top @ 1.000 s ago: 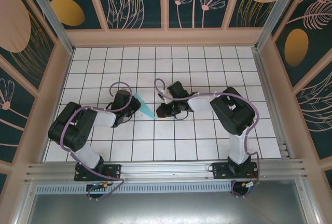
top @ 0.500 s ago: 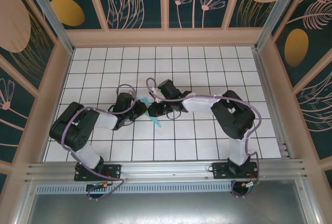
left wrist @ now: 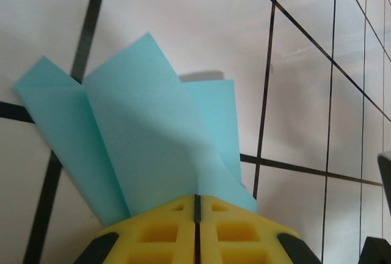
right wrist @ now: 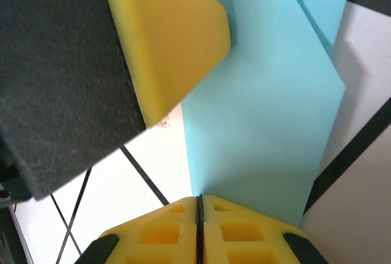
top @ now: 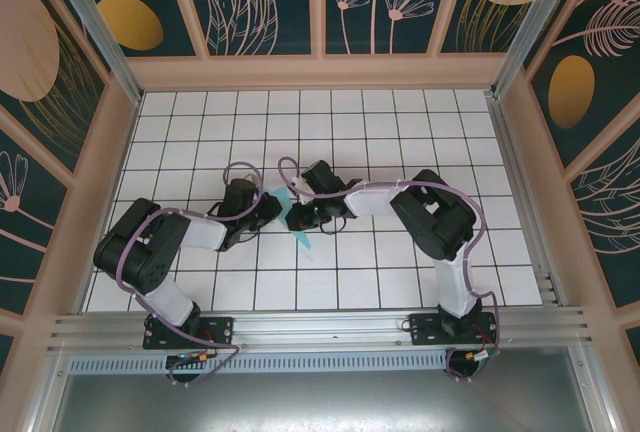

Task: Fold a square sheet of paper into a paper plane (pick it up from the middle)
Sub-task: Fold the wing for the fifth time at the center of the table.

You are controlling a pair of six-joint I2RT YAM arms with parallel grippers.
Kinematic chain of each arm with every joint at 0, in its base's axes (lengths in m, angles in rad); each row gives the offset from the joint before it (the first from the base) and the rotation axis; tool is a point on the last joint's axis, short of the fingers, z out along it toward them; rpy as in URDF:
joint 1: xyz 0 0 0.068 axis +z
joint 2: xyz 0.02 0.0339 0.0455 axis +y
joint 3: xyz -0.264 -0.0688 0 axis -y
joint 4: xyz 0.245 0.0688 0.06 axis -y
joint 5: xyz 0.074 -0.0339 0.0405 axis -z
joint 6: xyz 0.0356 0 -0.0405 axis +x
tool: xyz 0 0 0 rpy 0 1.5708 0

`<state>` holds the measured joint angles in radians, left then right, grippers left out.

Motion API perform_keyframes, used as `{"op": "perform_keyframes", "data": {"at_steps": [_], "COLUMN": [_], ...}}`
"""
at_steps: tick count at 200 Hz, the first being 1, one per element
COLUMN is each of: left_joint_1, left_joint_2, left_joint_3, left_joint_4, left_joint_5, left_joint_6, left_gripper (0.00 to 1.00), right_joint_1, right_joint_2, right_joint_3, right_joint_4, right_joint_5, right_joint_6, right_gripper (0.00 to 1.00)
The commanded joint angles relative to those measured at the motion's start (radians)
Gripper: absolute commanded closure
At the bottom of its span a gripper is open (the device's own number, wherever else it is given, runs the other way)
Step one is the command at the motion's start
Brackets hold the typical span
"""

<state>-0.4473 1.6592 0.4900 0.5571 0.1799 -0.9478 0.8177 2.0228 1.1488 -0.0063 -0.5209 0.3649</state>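
The square sheet of paper is folded into a slim, pointed light-blue paper plane (top: 301,236). It hangs between my two grippers near the middle of the table, tip toward the near edge. My left gripper (top: 272,210) is shut on it; in the left wrist view the folded layers (left wrist: 140,129) fan out from the closed yellow pads (left wrist: 197,198). My right gripper (top: 293,217) is shut on another edge, where the blue paper (right wrist: 269,117) rises from its closed pads (right wrist: 199,198). The left gripper's yellow finger (right wrist: 171,32) sits close at upper left.
The white gridded table (top: 400,142) is walled by wooden rails and patterned panels. A metal rail (top: 320,327) runs along the near edge by the arm bases. Both arms reach in toward the centre, elbows out to the sides.
My right gripper has moved left, up against the left gripper, and holds the paper. The plane's tip has swung down toward the near edge. The left gripper has moved a little to the right and toward the near edge.
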Motion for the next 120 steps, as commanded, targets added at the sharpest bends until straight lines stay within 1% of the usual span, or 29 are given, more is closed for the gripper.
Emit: {"op": "perform_keyframes", "data": {"at_steps": [1, 57, 120], "left_joint_1": [0.026, 0.085, 0.152], "left_joint_2": [-0.003, 0.049, 0.049], "left_joint_3": [0.018, 0.042, 0.062], "left_joint_4": [0.003, -0.026, -0.059], "left_joint_5": [-0.068, -0.079, -0.098], "left_joint_6": [0.009, 0.064, 0.093], "left_gripper": [0.89, 0.88, 0.88], "right_joint_1": [-0.004, -0.008, -0.008], "right_joint_2": [0.038, 0.031, 0.025], "right_joint_3": [-0.057, -0.112, -0.123], "right_joint_4": [-0.067, -0.072, -0.066], "right_joint_5": [0.023, 0.020, 0.016], "right_joint_6": [-0.020, -0.029, -0.023], "right_gripper": [0.90, 0.91, 0.91]}}
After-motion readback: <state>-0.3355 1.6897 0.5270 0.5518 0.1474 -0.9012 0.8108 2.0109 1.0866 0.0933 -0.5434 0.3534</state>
